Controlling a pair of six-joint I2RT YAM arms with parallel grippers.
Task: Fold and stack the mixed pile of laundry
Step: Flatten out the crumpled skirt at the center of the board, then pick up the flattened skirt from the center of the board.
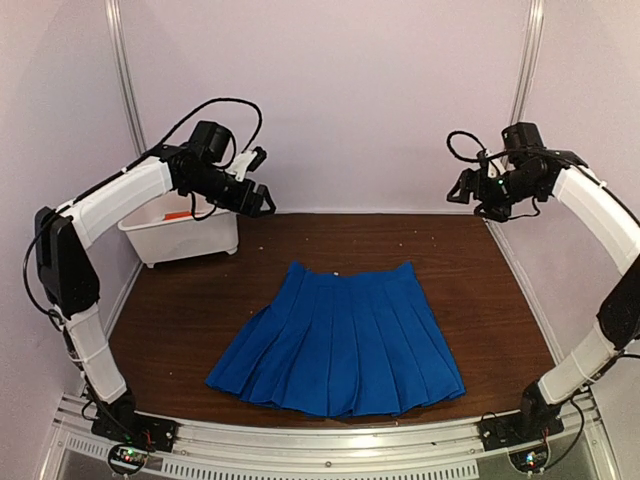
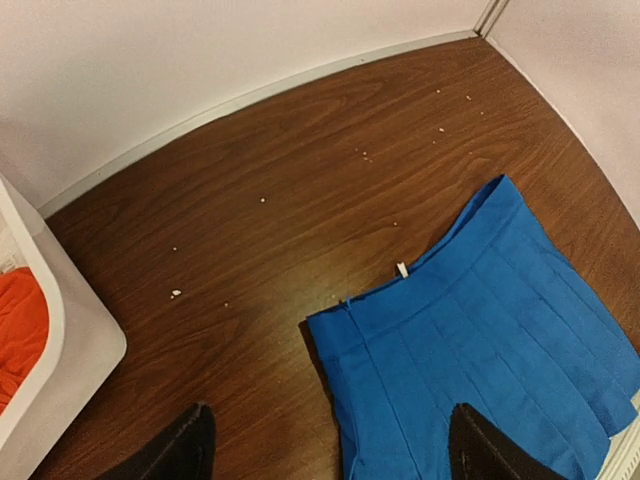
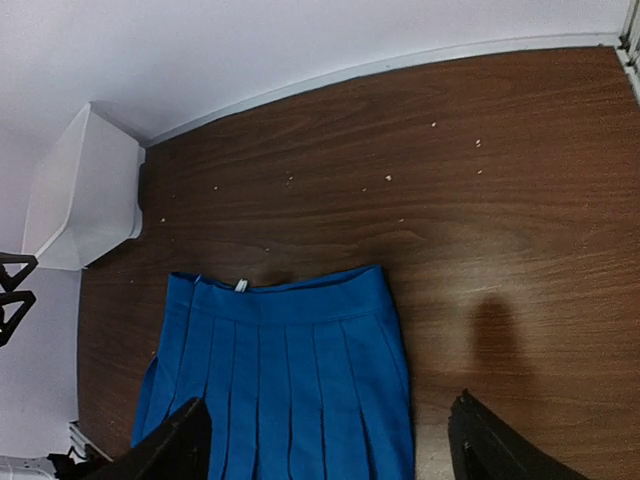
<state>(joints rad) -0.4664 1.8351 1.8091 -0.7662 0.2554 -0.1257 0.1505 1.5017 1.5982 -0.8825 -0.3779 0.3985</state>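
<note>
left gripper (image 2: 332, 450): fingers (image 2: 185, 448) wide apart, nothing between them, holding nothing; raised off the bench (image 1: 480, 280), above the far-left corner beside the bin (image 1: 200, 240); its wrist view looks down on the skirt's waistband corner and the bin rim

right gripper (image 3: 335, 445): fingers (image 3: 485, 450) also spread wide, empty; raised above the far-right corner, angled in toward the centre; casts a faint shadow on the wood right of the skirt

both grippers well apart from the skirt (image 1: 340, 340), no contact with any cloth

skirt: royal blue, pleated, spread flat around the middle of the bench; waistband toward the far edge, flared hem toward the near edge, close to it; small white tag (image 2: 401, 269) at mid-waistband; one layer as far as I can tell, no fold visible

orange cloth (image 2: 15, 330): bunched inside the bin, only a patch shows over the rim; can't tell what garment it is from here

bin: white plastic, rectangular, sits in the far-left corner of the bench, up against the left wall; near the skirt but not touching it

pale specks (image 2: 176, 293) scattered on the wood between the skirt and the far edge

arms: white links, left one runs up the left side, right one up the right side, bases at the near edge
</note>
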